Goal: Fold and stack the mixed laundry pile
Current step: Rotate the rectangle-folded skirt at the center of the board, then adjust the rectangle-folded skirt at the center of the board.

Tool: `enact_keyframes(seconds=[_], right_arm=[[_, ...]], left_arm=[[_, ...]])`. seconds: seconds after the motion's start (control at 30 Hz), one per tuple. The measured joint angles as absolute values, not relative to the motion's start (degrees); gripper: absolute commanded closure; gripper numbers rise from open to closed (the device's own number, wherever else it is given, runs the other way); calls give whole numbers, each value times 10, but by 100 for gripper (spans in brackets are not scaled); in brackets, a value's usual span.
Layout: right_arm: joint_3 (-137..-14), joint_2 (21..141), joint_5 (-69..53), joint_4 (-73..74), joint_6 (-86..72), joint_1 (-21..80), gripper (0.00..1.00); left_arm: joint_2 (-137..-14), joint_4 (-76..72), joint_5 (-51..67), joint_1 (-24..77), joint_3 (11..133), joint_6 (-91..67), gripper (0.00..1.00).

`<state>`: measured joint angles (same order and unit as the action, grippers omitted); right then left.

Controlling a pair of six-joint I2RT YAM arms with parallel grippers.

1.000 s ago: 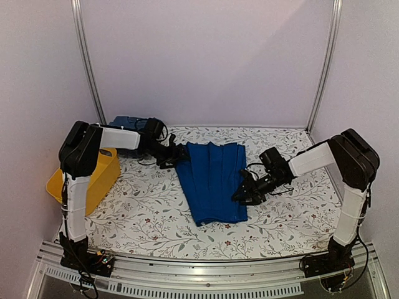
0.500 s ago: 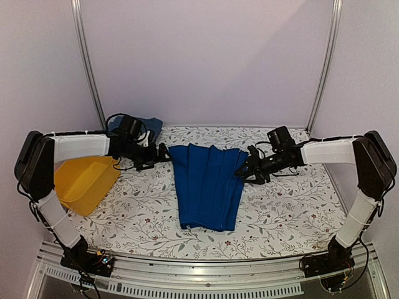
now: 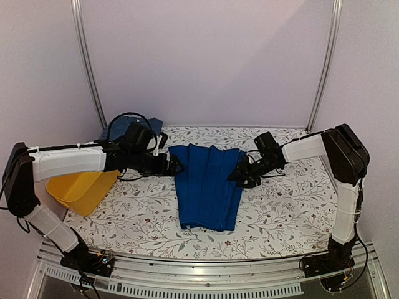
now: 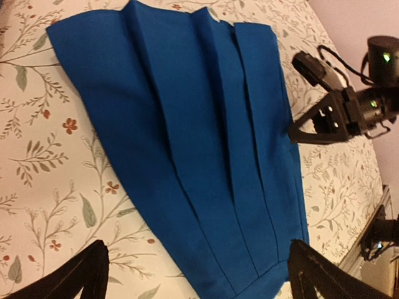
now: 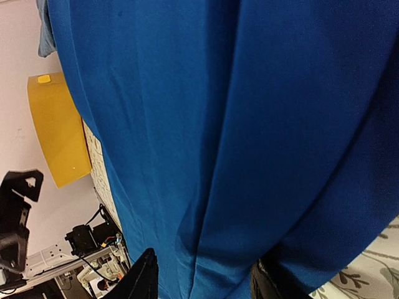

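Cloth in plain sight from above: the royal-blue piece (image 3: pixel 209 184) lies pleated at the middle of the flowered table (image 3: pixel 280 212). The left gripper (image 3: pixel 173 167) is at its left edge and the right gripper (image 3: pixel 239 175) at its right edge. A blue garment heap (image 3: pixel 131 124) sits behind the yellow tub (image 3: pixel 78 190).

Left wrist: its fingers (image 4: pixel 75 277) stand wide apart above the cloth, holding nothing.

Right wrist: blue folds fill the view and run between the half-parted fingers (image 5: pixel 142 280); I cannot tell whether they grip.
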<state>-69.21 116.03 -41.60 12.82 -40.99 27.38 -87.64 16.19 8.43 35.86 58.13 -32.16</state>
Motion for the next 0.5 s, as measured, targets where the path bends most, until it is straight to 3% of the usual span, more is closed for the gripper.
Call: enact_keyframes(seconds=[0.2,0.5], right_arm=[[-730,1180,-412,133,-409,274,52],[-747,1201,-396,148,-402,266,57]], left_arm=[[-898,190,57,499,610,-295,14],[-1096,234,47,638,781,-288,24]])
